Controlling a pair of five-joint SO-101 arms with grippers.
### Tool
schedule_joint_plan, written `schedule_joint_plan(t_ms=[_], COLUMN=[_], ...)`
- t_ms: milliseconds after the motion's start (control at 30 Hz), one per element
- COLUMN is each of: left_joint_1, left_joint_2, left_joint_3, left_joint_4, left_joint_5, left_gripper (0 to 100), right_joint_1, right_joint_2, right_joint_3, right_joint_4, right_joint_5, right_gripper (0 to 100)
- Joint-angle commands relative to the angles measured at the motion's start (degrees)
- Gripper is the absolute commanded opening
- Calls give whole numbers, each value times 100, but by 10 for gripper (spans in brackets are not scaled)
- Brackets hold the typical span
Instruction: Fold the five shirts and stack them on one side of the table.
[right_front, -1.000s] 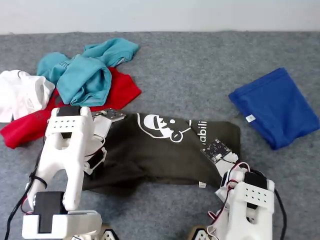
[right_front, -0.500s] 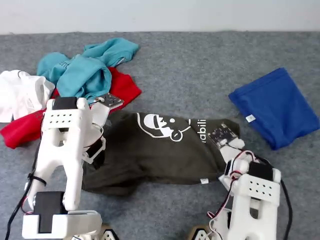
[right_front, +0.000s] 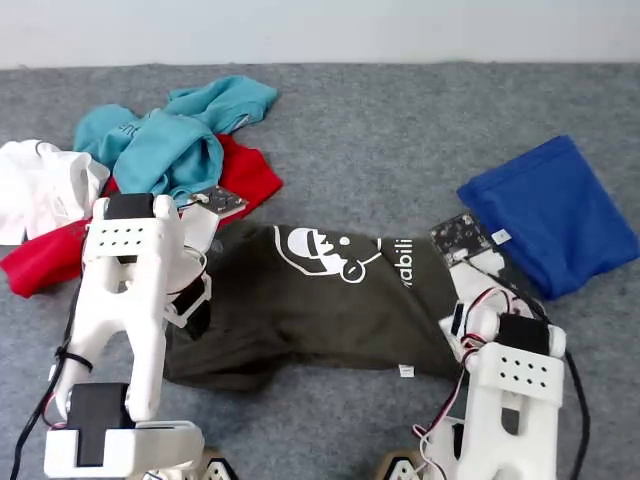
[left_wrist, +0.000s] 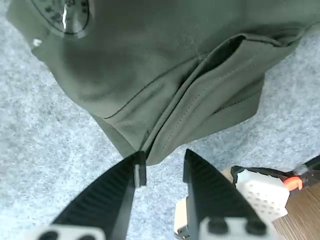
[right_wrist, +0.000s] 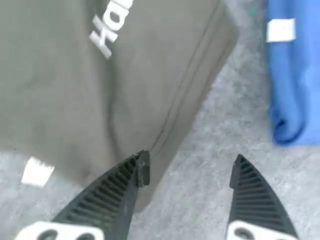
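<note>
**One shirt down, four to go**

The blue shirt lies folded just beyond the right pincer, which gapes wide over the dark shirt's edge. The left pincer, jaws apart, sits at that shirt's opposite corner. Teal shirt, red shirt and white shirt are heaped beyond it, looking unfolded.

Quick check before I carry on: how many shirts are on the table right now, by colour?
white shirt: 1
red shirt: 1
teal shirt: 1
dark green shirt: 1
blue shirt: 1
Total: 5
</note>
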Motion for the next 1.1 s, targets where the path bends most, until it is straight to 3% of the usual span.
schedule_joint_plan(t_ms=[0,200,500,733,1067], left_joint_1=[9,9,9,9,9], left_joint_2=[-185,-185,-185,-185,-185], left_joint_3=[-207,-171,-171,-171,-127], left_joint_4=[149,149,158,158,158], left_joint_5=[-35,-26,255,255,246], left_gripper=[133,133,133,133,133], right_joint_1=[-75,-435,-470,-497,-497], right_joint_2=[127,1473,3345,4242,5244], right_joint_3=[-167,-510,-941,-1442,-2040], right_joint_4=[-1305,-2413,-3354,-3442,-3398], right_joint_5=[-475,-1336,-1363,-1354,-1354], right_gripper=[266,266,266,261,41])
